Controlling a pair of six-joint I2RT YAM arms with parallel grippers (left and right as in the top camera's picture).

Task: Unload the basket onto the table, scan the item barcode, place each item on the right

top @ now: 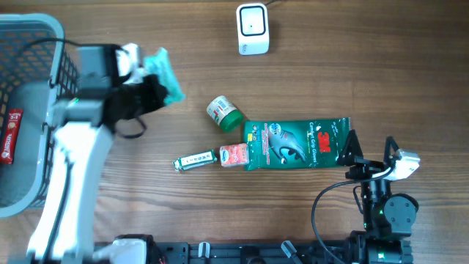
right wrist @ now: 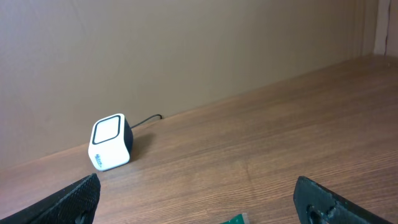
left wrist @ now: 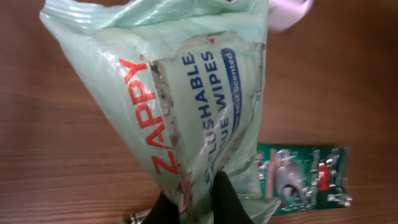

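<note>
While the grey basket (top: 33, 24) is sitting at the far left of the desk (top: 410, 66) with one red packet (top: 7, 136) inside it, the left claw (left wrist: 196, 208) is gripping one pale green wipes pack (left wrist: 186, 93) by its lower edge. Its jaws are pinched shut on the film. The pack's long axis is running straight away from the fingers, and it appears to be hanging clear of the wood. No barcode is showing on the printed face turned to the left wrist camera.

Moving rightward, four loose things are lying mid-desk: one small tube (top: 194, 160), one green-lidded jar (top: 223, 114), one small red sachet (top: 233, 154) and one green glove pack (top: 297, 143).

Above them, by the far edge, one white scanner (top: 253, 28) is standing with its window tilted upward. It is lying to the right of the held pack and farther from the robot. The left arm is probably the nearer one, but the pack is about to be let go onto the desk.

At the far right, the right claw (top: 350, 150) is gaping fully, holding nothing, just beside the glove pack's end.
</note>
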